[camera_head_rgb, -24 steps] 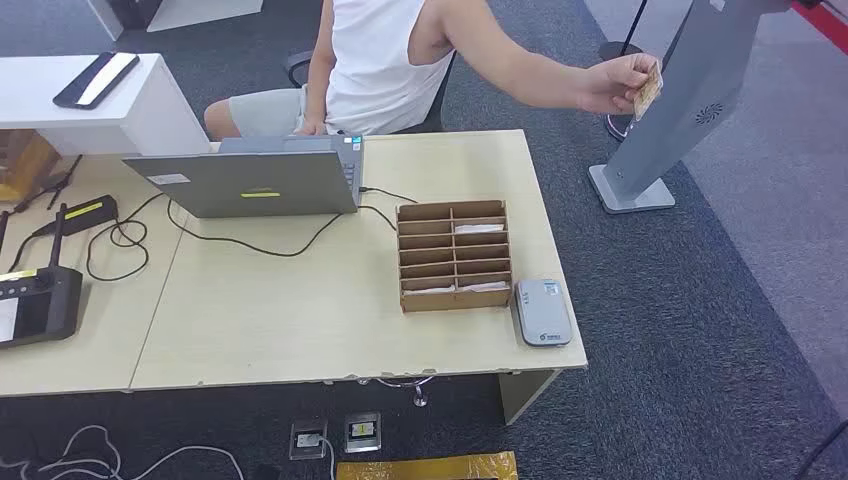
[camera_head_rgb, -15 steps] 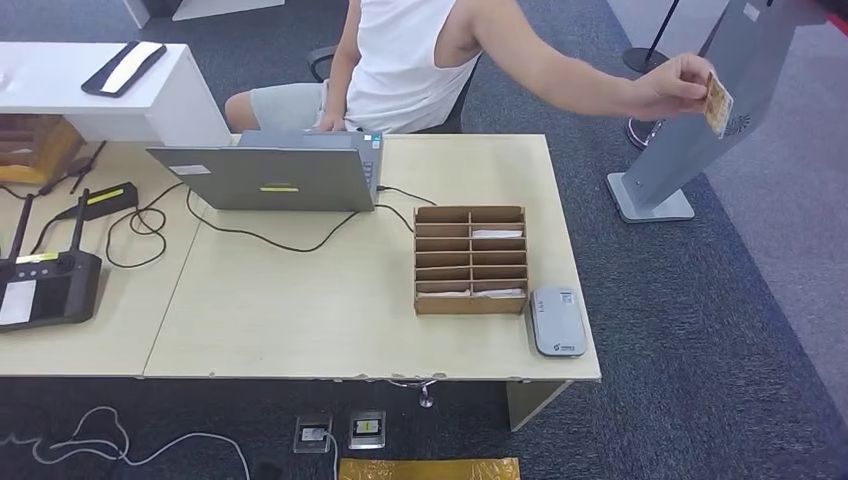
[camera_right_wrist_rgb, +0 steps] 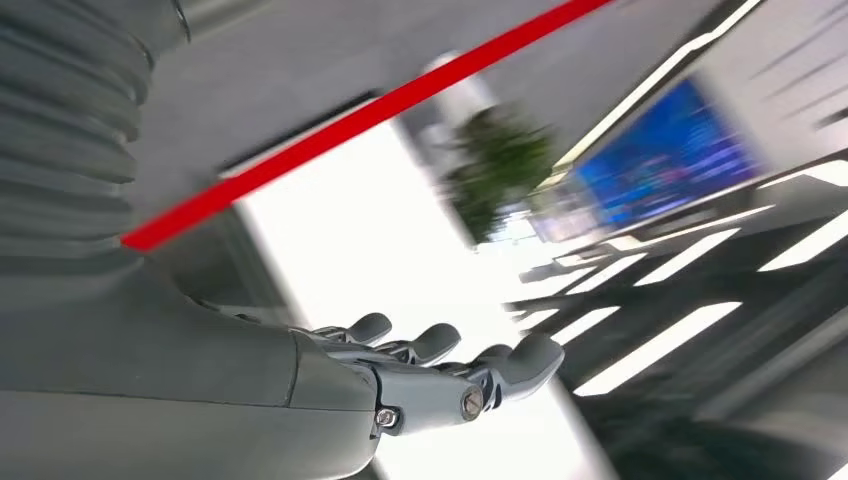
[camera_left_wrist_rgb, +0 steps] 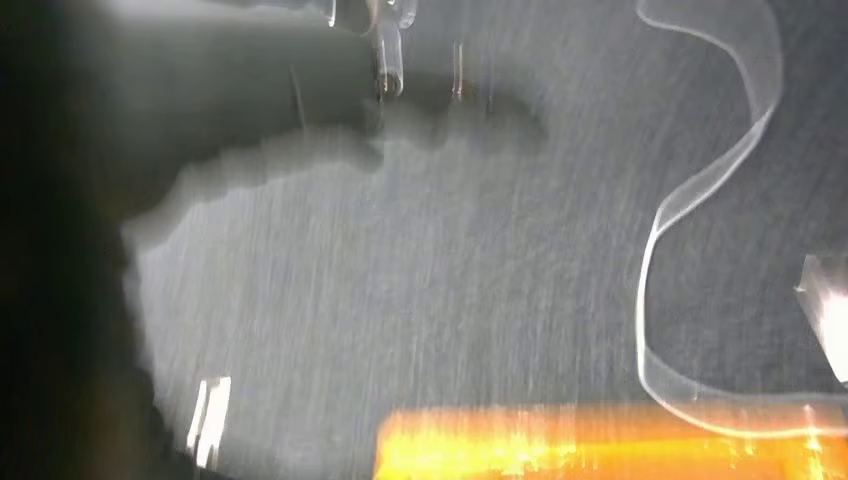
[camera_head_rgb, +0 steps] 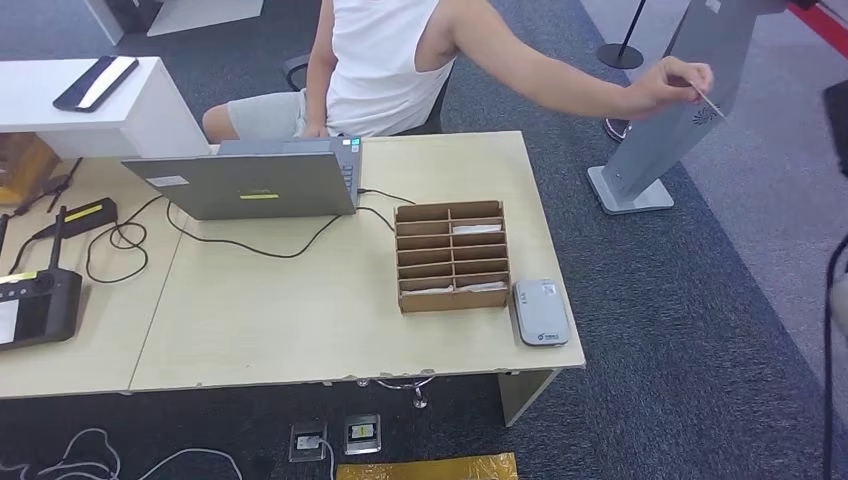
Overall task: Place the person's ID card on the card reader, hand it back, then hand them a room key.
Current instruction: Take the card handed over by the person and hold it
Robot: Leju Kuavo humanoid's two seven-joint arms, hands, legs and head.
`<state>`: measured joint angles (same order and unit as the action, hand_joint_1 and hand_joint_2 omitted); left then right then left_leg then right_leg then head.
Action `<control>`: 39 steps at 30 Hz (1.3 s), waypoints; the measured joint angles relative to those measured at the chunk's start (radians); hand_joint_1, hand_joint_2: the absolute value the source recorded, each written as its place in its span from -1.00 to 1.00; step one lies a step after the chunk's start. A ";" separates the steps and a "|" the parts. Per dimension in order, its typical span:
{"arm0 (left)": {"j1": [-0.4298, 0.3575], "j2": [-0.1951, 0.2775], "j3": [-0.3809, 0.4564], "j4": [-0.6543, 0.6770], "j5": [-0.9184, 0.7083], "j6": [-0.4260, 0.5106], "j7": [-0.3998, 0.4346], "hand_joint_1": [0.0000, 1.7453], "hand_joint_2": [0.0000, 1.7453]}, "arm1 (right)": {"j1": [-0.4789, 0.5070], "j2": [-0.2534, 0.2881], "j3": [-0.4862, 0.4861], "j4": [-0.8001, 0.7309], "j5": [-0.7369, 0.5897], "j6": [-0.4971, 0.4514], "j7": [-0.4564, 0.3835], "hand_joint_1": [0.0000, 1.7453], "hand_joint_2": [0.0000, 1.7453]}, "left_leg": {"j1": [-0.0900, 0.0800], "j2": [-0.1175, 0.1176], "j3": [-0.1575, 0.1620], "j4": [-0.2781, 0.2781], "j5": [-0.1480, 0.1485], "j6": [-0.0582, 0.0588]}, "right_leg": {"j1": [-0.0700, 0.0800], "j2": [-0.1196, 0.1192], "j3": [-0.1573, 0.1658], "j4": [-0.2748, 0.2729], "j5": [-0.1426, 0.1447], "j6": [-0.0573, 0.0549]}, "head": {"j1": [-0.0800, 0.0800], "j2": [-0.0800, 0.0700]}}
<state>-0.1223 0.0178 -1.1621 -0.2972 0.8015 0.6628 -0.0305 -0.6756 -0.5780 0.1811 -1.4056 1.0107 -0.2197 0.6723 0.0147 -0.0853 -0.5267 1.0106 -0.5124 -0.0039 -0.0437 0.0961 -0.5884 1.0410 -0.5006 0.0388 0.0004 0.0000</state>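
Fingers (camera_right_wrist_rgb: 520, 365) of the right hand (camera_right_wrist_rgb: 420, 375) were spread, holding nothing, raised, probably to take the card. Left hand's grip: open, holding nothing. ID card (camera_head_rgb: 707, 103) was pinched in the person's hand (camera_head_rgb: 672, 84), held out well past the surface (camera_head_rgb: 300, 320). Card reader (camera_head_rgb: 541, 312) lay just beside the wooden key-card rack (camera_head_rgb: 452, 256); laptop (camera_head_rgb: 250, 180) and cables sat further left, not obstructing.
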 joint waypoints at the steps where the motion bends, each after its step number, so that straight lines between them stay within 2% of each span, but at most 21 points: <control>1: 0.000 0.001 0.000 0.000 0.026 0.000 0.000 -1.00 1.00 | -0.006 0.004 0.045 -0.019 0.010 0.016 0.001 -1.00 1.00 | 0.002 -0.010 0.000 0.000 0.002 -0.002 | 0.002 -0.009 0.000 0.000 0.000 0.000 | 0.000 0.000; 3: 0.004 0.001 -0.002 0.000 0.083 0.000 0.000 -1.00 1.00 | -0.031 0.013 0.131 -0.032 0.032 0.046 0.001 -1.00 1.00 | 0.003 -0.021 -0.006 0.000 0.006 -0.004 | 0.002 -0.021 -0.003 0.000 0.000 -0.001 | 0.000 0.000; 7: 0.007 0.004 -0.003 0.000 0.198 -0.001 0.000 -1.00 1.00 | -0.092 0.027 0.351 -0.100 0.061 0.079 -0.002 -1.00 1.00 | 0.005 -0.015 -0.007 0.000 0.006 -0.006 | 0.004 -0.015 -0.007 0.000 0.001 -0.004 | 0.000 0.000; 14: 0.007 0.005 -0.008 -0.003 0.216 -0.002 0.000 -1.00 1.00 | -0.181 0.053 0.598 -0.126 0.091 0.115 -0.018 -1.00 1.00 | 0.005 -0.010 -0.006 0.000 0.005 -0.006 | 0.004 -0.011 -0.007 0.000 0.001 -0.006 | 0.000 0.000; 24: 0.009 0.012 -0.026 -0.009 0.216 -0.004 0.000 -1.00 1.00 | -0.282 0.120 0.792 -0.092 0.080 0.159 -0.072 -1.00 1.00 | 0.006 -0.006 -0.006 0.000 0.005 -0.006 | 0.005 -0.009 -0.007 0.000 0.003 -0.006 | 0.000 0.000; 29: 0.008 0.014 -0.029 -0.011 0.216 -0.004 0.000 -1.00 1.00 | -0.330 0.193 0.868 0.009 0.010 0.104 -0.092 -1.00 1.00 | 0.006 -0.007 -0.005 0.000 0.005 -0.006 | 0.006 -0.009 -0.007 0.000 0.003 -0.006 | 0.000 0.000; 35: 0.009 0.015 -0.031 -0.011 0.216 -0.004 0.000 -1.00 1.00 | -0.346 0.230 0.910 0.075 -0.013 0.082 -0.086 -1.00 1.00 | 0.006 -0.006 -0.006 0.000 0.005 -0.006 | 0.006 -0.008 -0.007 -0.001 0.003 -0.006 | 0.000 0.000; 36: 0.009 0.015 -0.032 -0.011 0.216 -0.004 0.000 -1.00 1.00 | -0.348 0.233 0.916 0.083 -0.013 0.082 -0.086 -0.82 1.00 | 0.006 -0.006 -0.006 0.000 0.005 -0.006 | 0.006 -0.008 -0.007 -0.001 0.003 -0.006 | 0.000 0.000; 39: 0.009 0.015 -0.033 -0.011 0.216 -0.004 0.000 -1.00 1.00 | -0.353 0.242 0.933 0.104 -0.022 0.080 -0.085 0.64 1.00 | 0.006 -0.006 -0.005 0.000 0.005 -0.006 | 0.006 -0.008 -0.007 -0.001 0.003 -0.006 | 0.000 0.000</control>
<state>-0.1136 0.0332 -1.1947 -0.3085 1.0174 0.6592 -0.0301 -1.0291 -0.3360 1.1146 -1.3017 0.9885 -0.1392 0.5878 0.0209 -0.0918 -0.5322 1.0107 -0.5075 -0.0103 -0.0380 0.0877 -0.5959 1.0403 -0.4976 0.0324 0.0009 0.0000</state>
